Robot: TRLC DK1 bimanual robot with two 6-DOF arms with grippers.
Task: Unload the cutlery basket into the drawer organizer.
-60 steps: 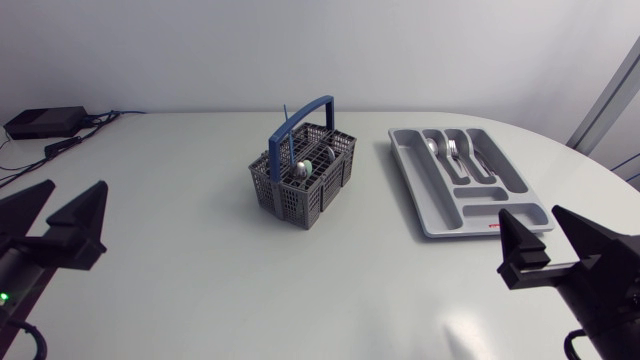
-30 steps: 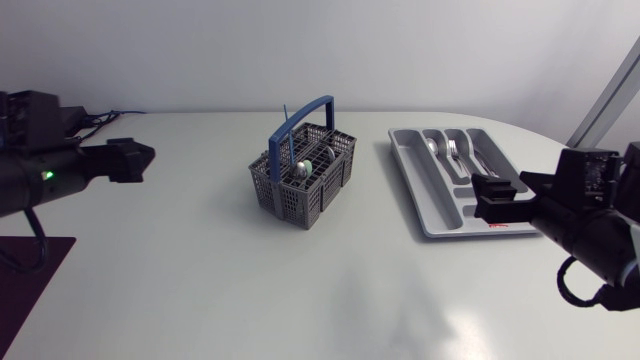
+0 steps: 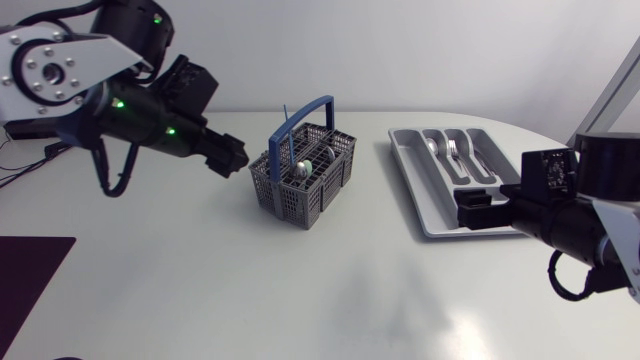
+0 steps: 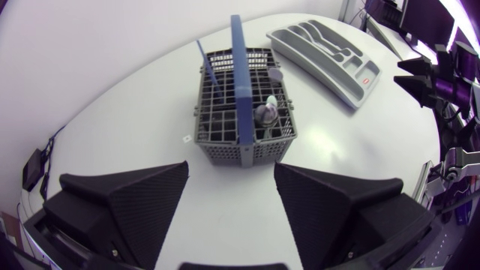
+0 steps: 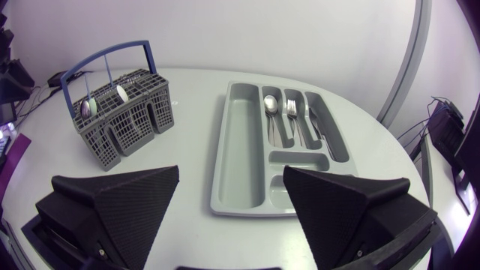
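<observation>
The grey cutlery basket (image 3: 303, 175) with a blue handle stands mid-table, holding silver spoons (image 4: 265, 113) and a thin blue upright stick (image 3: 285, 116). To its right lies the grey drawer organizer (image 3: 440, 215) with a spoon (image 5: 270, 103), a fork (image 5: 290, 111) and a knife (image 5: 310, 116) in its narrow slots. My left gripper (image 3: 232, 157) hovers just left of the basket, open and holding nothing; in its wrist view the basket (image 4: 240, 112) lies ahead of the fingers. My right gripper (image 3: 472, 212) is open over the organizer's near end (image 5: 247, 191).
A small white speck (image 4: 185, 138) lies on the table beside the basket. A dark purple mat (image 3: 25, 280) covers the near left corner. Bare white tabletop (image 3: 330, 290) spreads in front of the basket and organizer.
Both arms have moved further in over the table. The left arm swung right toward the basket, its fingers narrowing slightly. The right gripper moved in to the organizer's near end.
</observation>
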